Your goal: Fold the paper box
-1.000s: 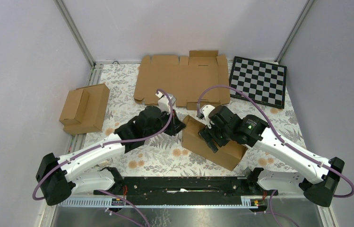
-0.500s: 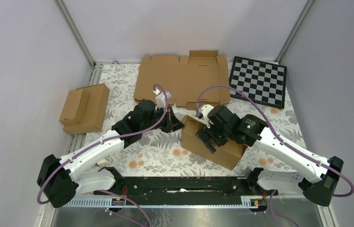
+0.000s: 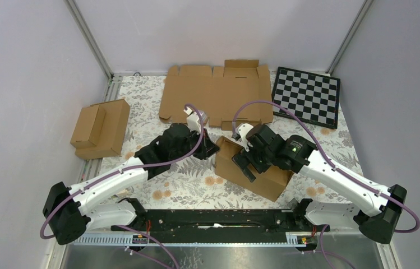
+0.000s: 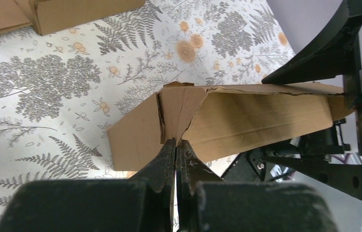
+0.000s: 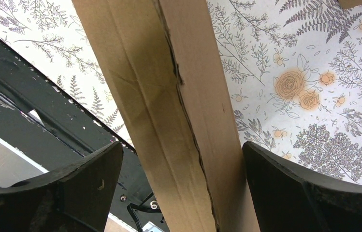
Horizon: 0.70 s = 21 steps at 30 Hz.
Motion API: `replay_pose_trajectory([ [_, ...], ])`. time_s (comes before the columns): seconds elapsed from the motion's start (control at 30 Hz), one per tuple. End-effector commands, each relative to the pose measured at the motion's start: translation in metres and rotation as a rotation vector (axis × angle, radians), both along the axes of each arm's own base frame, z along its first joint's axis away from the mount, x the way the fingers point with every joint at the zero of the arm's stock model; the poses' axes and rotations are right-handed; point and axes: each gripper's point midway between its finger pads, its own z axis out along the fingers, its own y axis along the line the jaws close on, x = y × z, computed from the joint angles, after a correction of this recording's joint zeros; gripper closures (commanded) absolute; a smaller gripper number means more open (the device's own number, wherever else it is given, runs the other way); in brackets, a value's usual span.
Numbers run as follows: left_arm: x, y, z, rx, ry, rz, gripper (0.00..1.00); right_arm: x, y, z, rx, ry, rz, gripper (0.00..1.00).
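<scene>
The paper box (image 3: 263, 174), a shallow brown cardboard mailer, lies slantwise on the floral table right of centre. My left gripper (image 3: 212, 147) is shut, and its tips meet the edge of the folded end flap at the box's left end. The left wrist view shows that flap (image 4: 181, 108) right above the closed gripper (image 4: 176, 143); I cannot tell whether cardboard is pinched. My right gripper (image 3: 247, 165) is open over the box's top. In the right wrist view it (image 5: 182, 145) straddles the box (image 5: 169, 96), one finger (image 5: 82, 183) on each side, with the lid seam between them.
A wide flat cardboard blank (image 3: 216, 95) lies at the back. A chequered board (image 3: 307, 96) is at the back right. Two joined small brown boxes (image 3: 101, 128) sit at the left edge. A black rail (image 3: 213, 218) runs along the near edge.
My left gripper drew back a little to the left, then returned to the box's end flap. My right gripper shifted slightly left over the box. The box stays put.
</scene>
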Motion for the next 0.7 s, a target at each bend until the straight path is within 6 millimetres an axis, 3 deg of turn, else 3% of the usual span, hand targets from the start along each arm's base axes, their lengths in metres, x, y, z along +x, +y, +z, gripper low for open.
replay_pose_trajectory([
  [0.0, -0.013, 0.05, -0.084, 0.391, 0.126, 0.078, 1.0, -0.006, 0.016, -0.001, 0.044, 0.053, 0.032, 0.0],
  [0.13, -0.015, 0.048, -0.078, 0.391, 0.108, 0.067, 1.0, -0.005, 0.017, -0.001, 0.045, 0.051, 0.028, 0.01],
  [0.17, -0.015, 0.045, -0.074, 0.374, 0.098, 0.058, 0.97, -0.005, 0.017, -0.001, 0.045, 0.054, 0.03, 0.03],
  [0.23, -0.013, 0.037, -0.058, 0.315, 0.065, 0.044, 0.81, -0.006, 0.018, -0.002, 0.046, 0.062, 0.035, 0.07],
  [0.3, -0.007, 0.029, -0.035, 0.241, 0.015, 0.051, 0.7, -0.008, 0.019, -0.004, 0.047, 0.075, 0.043, 0.13],
  [0.43, 0.003, 0.012, 0.007, 0.139, -0.032, 0.02, 0.59, -0.011, 0.02, -0.004, 0.052, 0.084, 0.053, 0.14],
  [0.67, 0.009, 0.001, 0.045, 0.067, -0.071, -0.025, 0.44, -0.011, 0.019, -0.003, 0.056, 0.08, 0.053, 0.12],
])
